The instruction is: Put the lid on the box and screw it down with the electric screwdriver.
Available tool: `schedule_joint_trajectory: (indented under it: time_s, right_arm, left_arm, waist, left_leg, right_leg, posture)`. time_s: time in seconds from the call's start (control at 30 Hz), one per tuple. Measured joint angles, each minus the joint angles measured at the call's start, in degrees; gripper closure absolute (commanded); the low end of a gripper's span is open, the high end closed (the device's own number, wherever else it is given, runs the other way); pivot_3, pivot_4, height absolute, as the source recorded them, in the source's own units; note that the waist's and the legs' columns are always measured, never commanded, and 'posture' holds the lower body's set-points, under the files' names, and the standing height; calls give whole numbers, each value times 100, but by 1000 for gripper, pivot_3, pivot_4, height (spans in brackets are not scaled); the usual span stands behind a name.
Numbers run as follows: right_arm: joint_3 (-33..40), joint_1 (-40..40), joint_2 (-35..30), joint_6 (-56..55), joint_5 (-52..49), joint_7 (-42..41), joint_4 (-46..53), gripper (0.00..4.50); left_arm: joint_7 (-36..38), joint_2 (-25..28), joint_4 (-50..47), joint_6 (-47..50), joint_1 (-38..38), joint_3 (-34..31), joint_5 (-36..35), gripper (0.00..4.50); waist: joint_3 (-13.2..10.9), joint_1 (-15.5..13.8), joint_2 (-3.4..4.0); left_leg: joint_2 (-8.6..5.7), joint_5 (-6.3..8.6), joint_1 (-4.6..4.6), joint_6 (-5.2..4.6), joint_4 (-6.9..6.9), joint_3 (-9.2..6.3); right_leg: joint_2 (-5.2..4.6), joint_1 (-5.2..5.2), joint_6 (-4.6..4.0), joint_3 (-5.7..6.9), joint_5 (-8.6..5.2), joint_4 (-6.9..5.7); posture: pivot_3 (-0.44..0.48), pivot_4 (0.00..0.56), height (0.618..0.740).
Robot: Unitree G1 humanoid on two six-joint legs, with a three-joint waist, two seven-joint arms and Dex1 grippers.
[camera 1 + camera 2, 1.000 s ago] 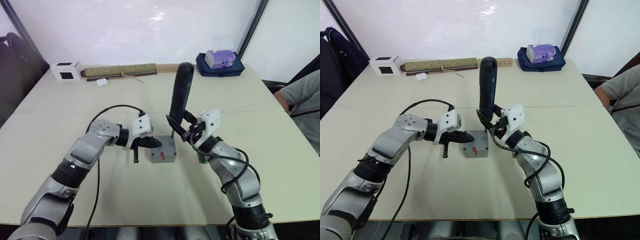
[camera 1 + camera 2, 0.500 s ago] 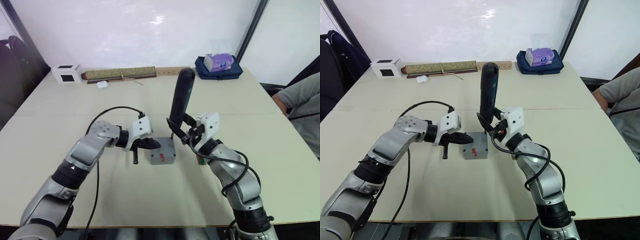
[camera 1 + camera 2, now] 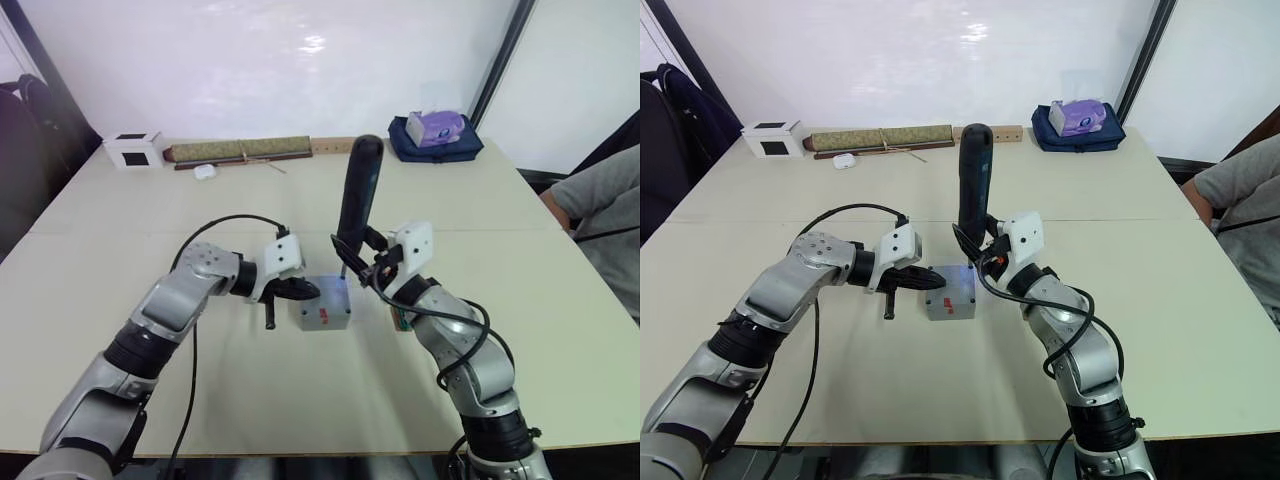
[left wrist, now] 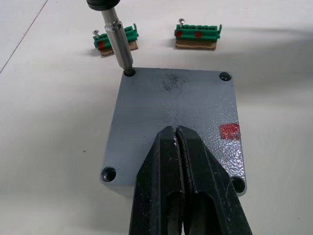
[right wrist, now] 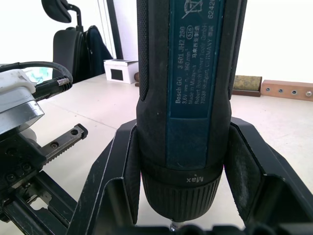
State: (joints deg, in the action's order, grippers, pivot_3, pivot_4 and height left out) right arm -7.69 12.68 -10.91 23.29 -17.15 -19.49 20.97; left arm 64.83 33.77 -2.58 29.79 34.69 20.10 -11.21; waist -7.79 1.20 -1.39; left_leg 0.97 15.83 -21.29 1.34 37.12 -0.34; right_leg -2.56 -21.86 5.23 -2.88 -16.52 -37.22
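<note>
The grey lid (image 4: 181, 112) lies flat on top of the box (image 3: 323, 312), with a red sticker near one corner. My left gripper (image 4: 175, 129) is shut, its tips pressing on the lid from the left side (image 3: 305, 290). My right gripper (image 3: 365, 265) is shut on the electric screwdriver (image 3: 358, 195), which stands nearly upright. The screwdriver's metal bit (image 4: 119, 39) sits in the lid's far corner hole. The other corner holes that show look open. The box's inside is hidden under the lid.
Two green terminal blocks (image 4: 197, 35) lie just to the right of the box. At the table's far edge are a white cube (image 3: 133, 148), a long roll (image 3: 240, 150) and a tissue pack on a blue bag (image 3: 435, 130). A person (image 3: 600, 200) sits at the right.
The view has shifted a little. Both grippers, the box and the screwdriver keep their places. A bluish glow now shows on the lid by the bit.
</note>
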Motion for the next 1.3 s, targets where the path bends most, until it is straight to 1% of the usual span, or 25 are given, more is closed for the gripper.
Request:
schedule_joint_trajectory:
  time_s: [0.2,0.27,1.1,1.23,1.3]
  right_arm:
    - [0,-5,-5,-1,0,-7,1,2696]
    - [-2,-10,-5,-1,0,-15,5,2696]
    - [-1,-11,-23,-20,11,-59,8,2696]
    - [123,77,-176,30,-58,-162,131,2696]
    - [270,408,-593,577,-392,-361,356,2696]
  left_arm:
    - [2,0,8,-11,0,0,2,4500]
    - [1,0,8,-10,0,0,2,4500]
    - [-6,-3,16,-30,0,-2,6,4500]
    - [-9,-24,-7,-37,11,-6,4,4500]
    - [-7,-29,-52,-44,46,-11,-3,4500]
  waist:
    - [1,0,-1]
    - [1,-1,-1]
    - [1,-5,0]
    - [-16,-14,12]
    - [-55,-21,43]
  left_leg:
    - [4,0,0,0,-3,-1]
    - [5,0,0,0,-4,-1]
    - [21,1,-4,1,-16,-5]
    - [21,1,-18,1,-16,-5]
    - [12,1,-44,1,-14,-2]
  right_leg:
    - [-3,0,-4,0,-2,2]
    - [-4,0,-25,0,-14,3]
    - [-24,-1,-38,1,-21,24]
    - [-29,-13,-38,2,-21,26]
    - [-39,-41,-40,3,-17,23]
  posture:
    - [0,150,740]
    - [0,150,740]
    - [0,150,740]
    - [0,150,740]
    - [0,150,740]
